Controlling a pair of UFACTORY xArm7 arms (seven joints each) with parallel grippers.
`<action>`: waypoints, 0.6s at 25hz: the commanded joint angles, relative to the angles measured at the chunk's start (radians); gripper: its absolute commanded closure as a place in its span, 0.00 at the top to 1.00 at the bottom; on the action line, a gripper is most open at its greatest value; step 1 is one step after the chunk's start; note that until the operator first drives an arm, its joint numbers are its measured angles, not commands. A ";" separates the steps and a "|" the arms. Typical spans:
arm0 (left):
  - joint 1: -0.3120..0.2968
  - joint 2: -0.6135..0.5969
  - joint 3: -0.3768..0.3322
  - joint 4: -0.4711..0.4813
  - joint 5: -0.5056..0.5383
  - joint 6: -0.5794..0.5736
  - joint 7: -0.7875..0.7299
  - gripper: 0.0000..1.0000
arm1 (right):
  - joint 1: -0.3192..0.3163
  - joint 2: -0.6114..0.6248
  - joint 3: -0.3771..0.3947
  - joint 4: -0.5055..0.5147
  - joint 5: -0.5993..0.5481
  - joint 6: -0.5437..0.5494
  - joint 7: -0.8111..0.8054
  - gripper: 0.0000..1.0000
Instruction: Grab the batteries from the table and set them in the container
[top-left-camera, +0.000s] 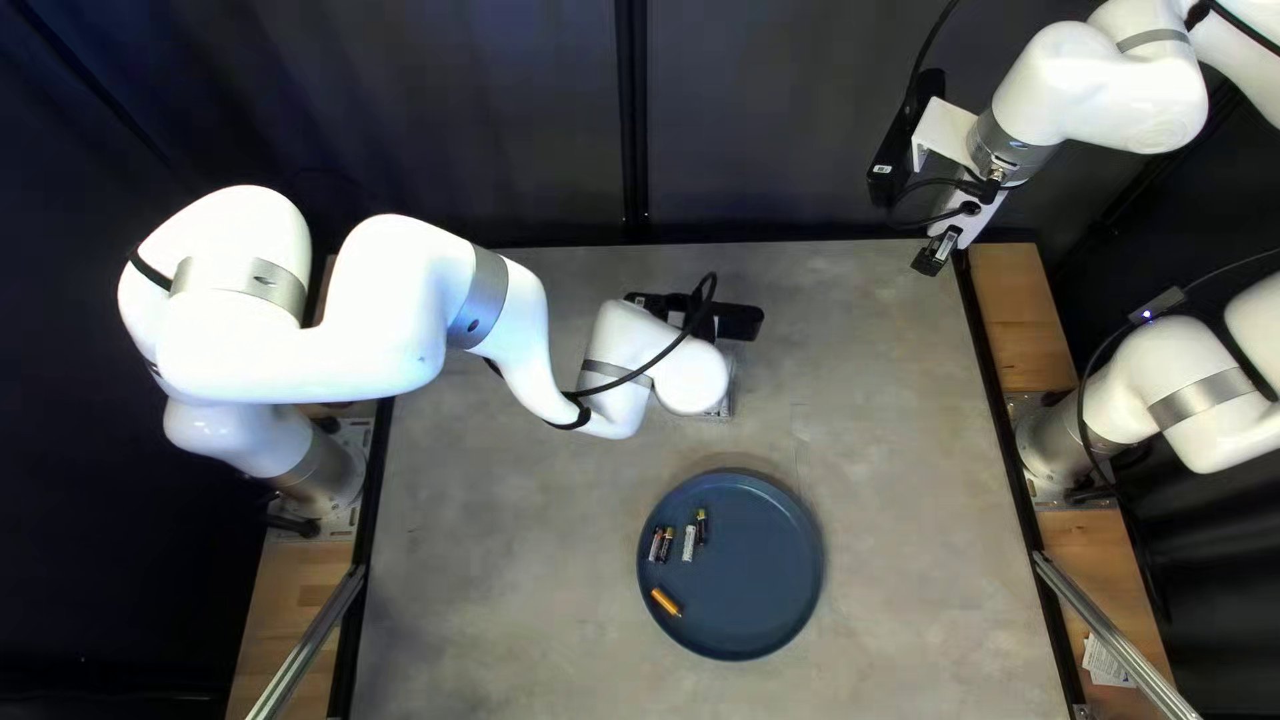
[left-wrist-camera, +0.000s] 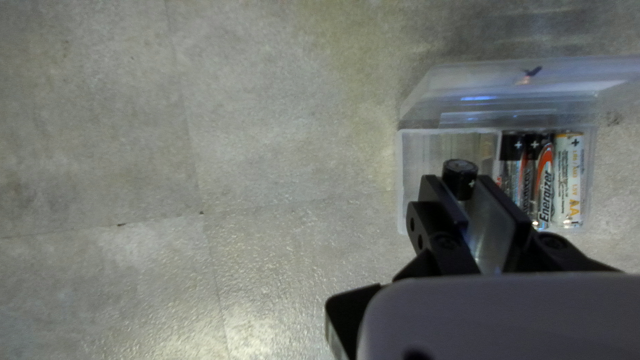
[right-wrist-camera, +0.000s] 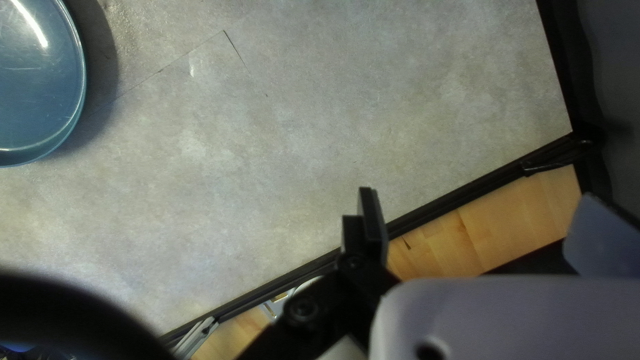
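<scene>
Over grey tabletop [left-wrist-camera: 100,133], a battery [left-wrist-camera: 460,172] is being grasped by the left gripper [left-wrist-camera: 459,181], lowering beside three stowed batteries [left-wrist-camera: 541,177] in the container [left-wrist-camera: 402,180] beneath its jaws being required next, the right gripper [top-left-camera: 935,254] being held open.

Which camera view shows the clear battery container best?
The left wrist view: it looks into the open container, where three batteries lie side by side. In the top left view, my left arm hides most of it; only a small edge shows. The right wrist view does not show it.
</scene>
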 commanded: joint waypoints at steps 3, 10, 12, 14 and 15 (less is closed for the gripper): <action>-0.003 0.007 0.006 -0.002 0.015 -0.006 -0.009 0.00 | 0.000 0.000 0.000 0.000 0.000 0.000 0.000 1.00; 0.000 0.020 0.011 0.006 0.019 -0.013 -0.012 0.00 | 0.000 0.000 0.000 0.000 0.000 0.000 0.000 1.00; -0.001 0.022 0.011 0.009 0.019 -0.011 -0.011 0.00 | 0.000 0.000 0.000 0.000 0.000 0.000 0.000 1.00; 0.001 0.025 0.010 0.012 0.017 -0.009 -0.007 0.05 | 0.000 0.000 0.000 0.000 0.000 0.000 0.000 1.00; 0.002 0.027 0.010 0.013 0.016 -0.009 -0.006 0.07 | 0.000 0.000 0.000 0.000 0.000 0.000 0.000 1.00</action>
